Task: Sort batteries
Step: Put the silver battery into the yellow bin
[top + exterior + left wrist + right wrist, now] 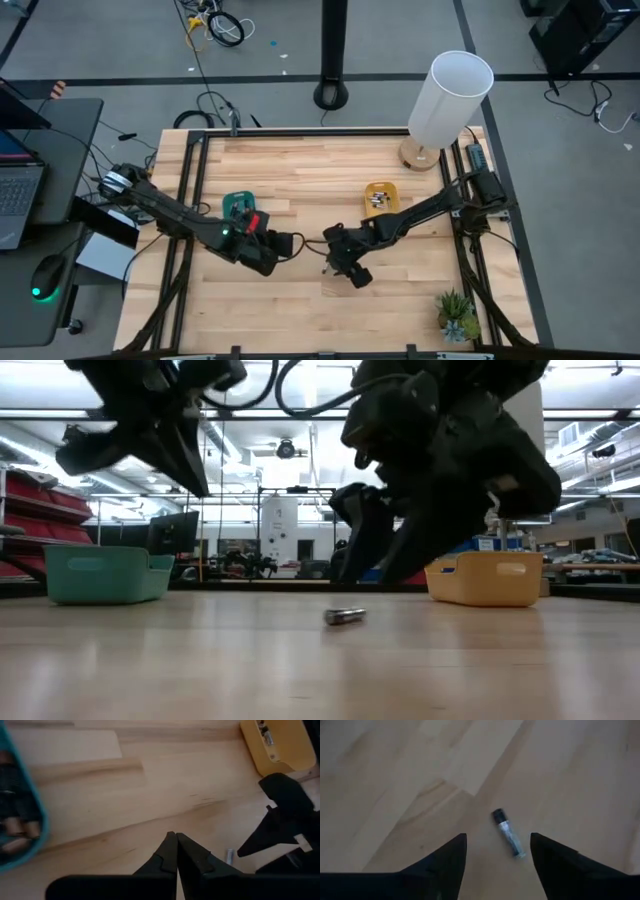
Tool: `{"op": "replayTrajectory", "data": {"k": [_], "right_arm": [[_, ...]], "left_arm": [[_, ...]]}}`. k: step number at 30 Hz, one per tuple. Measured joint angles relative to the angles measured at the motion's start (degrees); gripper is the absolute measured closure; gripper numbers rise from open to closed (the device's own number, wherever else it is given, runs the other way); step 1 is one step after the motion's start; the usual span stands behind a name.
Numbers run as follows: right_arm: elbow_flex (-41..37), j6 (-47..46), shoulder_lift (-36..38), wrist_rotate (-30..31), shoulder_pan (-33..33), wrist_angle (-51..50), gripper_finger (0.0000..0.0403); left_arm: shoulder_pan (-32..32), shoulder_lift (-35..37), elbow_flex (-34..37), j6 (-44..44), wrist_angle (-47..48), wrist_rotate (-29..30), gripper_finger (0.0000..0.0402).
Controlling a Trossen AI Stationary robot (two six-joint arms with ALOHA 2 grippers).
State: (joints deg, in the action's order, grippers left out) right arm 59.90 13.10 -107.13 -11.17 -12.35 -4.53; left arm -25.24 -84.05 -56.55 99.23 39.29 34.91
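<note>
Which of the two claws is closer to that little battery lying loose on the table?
The right gripper: it hangs open just above the battery, one finger on each side. The left gripper is shut, off to the battery's side, toward the green tray.

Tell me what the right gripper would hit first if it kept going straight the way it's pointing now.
Most likely the lone battery lying on the table. The right gripper is open, pointing down with the cell just ahead between its fingers. Depth is unclear, so it may reach bare wood beside the battery instead.
</note>
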Motion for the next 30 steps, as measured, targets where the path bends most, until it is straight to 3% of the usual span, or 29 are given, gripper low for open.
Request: {"op": "replayTrajectory", "data": {"k": [8,11,14,16,23,30], "right_arm": [[0.36,1.19,-6.59,-2.86,-0.27,1.61,0.0216],[0.6,0.86,-7.95,-1.94,-0.92,0.72,0.0268],[0.68,1.84,-8.03,-1.63,-1.26,-0.02,0.0353],[0.6,2.34,-7.58,-1.56,-1.12,-0.09,0.0381],[-0.18,0.29,-3.15,0.21,1.5,-2.13,0.038],[-0.28,-1.99,6.45,7.76,6.6,-12.24,0.038]], "left_arm": [[-0.93,0.02,-5.72,-0.01,9.34,0.01,0.0387],[-1.15,0.02,-6.96,-0.01,10.29,0.01,0.0387],[-1.57,0.02,-8.3,-0.01,10.99,0.03,0.0387],[-1.95,0.02,-9.4,-0.01,12.34,0.1,0.0387],[-3.07,0.04,-13.7,-3.05,16.25,0.41,0.0387],[-2.73,0.04,-17.99,-21.0,15.85,1.42,0.0387]]}}
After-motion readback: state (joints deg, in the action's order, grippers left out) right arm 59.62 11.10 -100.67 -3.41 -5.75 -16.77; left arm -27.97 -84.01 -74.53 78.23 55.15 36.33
